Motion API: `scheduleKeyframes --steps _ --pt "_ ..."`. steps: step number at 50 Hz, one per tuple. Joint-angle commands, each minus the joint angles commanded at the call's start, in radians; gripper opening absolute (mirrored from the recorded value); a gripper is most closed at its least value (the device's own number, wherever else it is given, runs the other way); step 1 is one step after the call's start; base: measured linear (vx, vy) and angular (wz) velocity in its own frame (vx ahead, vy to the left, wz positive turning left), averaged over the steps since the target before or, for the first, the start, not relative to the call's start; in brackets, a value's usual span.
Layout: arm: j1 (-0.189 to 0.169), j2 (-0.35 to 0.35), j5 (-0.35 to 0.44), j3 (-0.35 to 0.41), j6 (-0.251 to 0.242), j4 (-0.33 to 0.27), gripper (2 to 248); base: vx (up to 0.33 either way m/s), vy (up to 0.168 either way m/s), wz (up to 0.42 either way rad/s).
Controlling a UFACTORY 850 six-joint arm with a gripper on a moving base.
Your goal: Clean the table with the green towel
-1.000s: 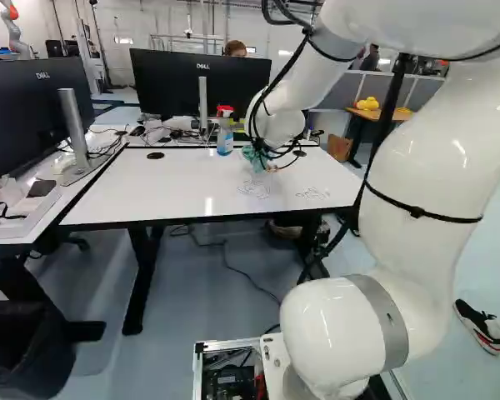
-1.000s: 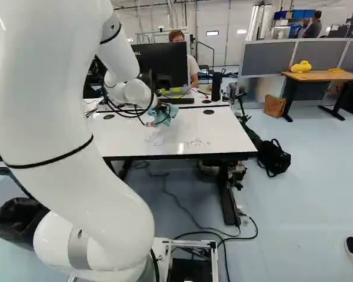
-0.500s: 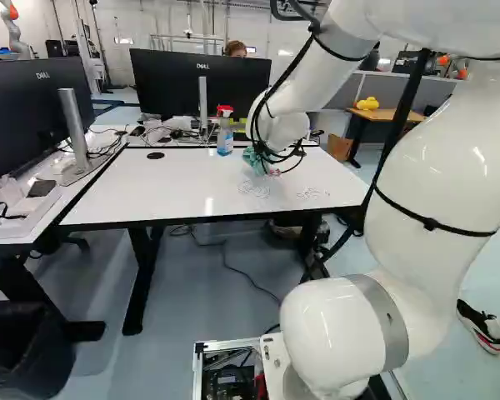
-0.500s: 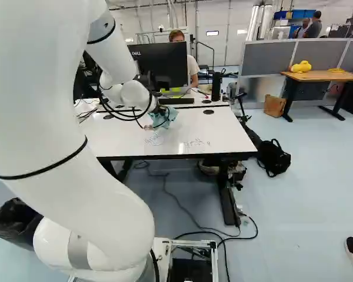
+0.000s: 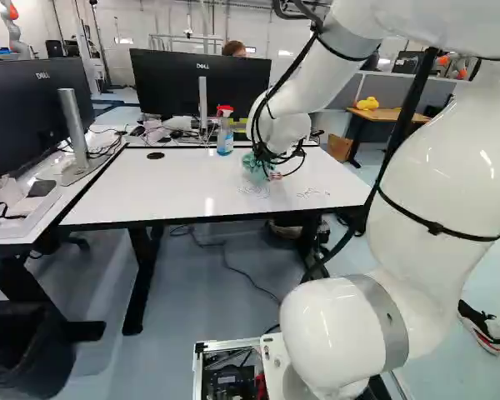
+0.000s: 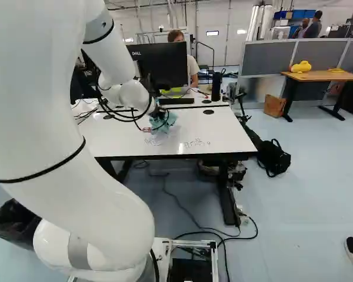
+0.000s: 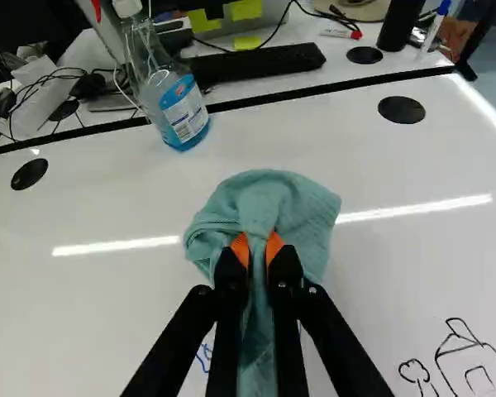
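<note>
In the right base view my gripper [image 6: 159, 114] is over the far part of the white table [image 6: 217, 132], largely hidden by cables. In the wrist view the gripper [image 7: 259, 252] is shut on the green towel [image 7: 269, 194], its orange pads pinching a fold from both sides. The towel bunches out ahead of the fingers and trails back between them, above the tabletop. Black drawn lines [image 7: 471, 360] mark the table beside the gripper; a bit of blue drawing [image 7: 204, 354] shows close to the fingers. Marks [image 5: 254, 191] also show in the left base view.
A spray bottle [image 7: 180, 103] with blue liquid stands on the table beyond the towel. Behind it are a keyboard [image 7: 260, 62], cables and a monitor [image 5: 202, 83]. Another monitor [image 5: 33, 108] stands at the left of the left base view. Another robot [image 5: 15, 29] is far back.
Over the last second the arm has shifted slightly, its upper links swinging a little leftward in the right base view. The towel has moved with the gripper a short way across the table. The base has stayed put.
</note>
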Motion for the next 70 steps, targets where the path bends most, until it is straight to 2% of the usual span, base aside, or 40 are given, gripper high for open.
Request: scheduleKeyframes --steps 70 --pt "0.0 0.0 -0.267 0.0 0.0 0.0 42 0.0 0.0 0.0"
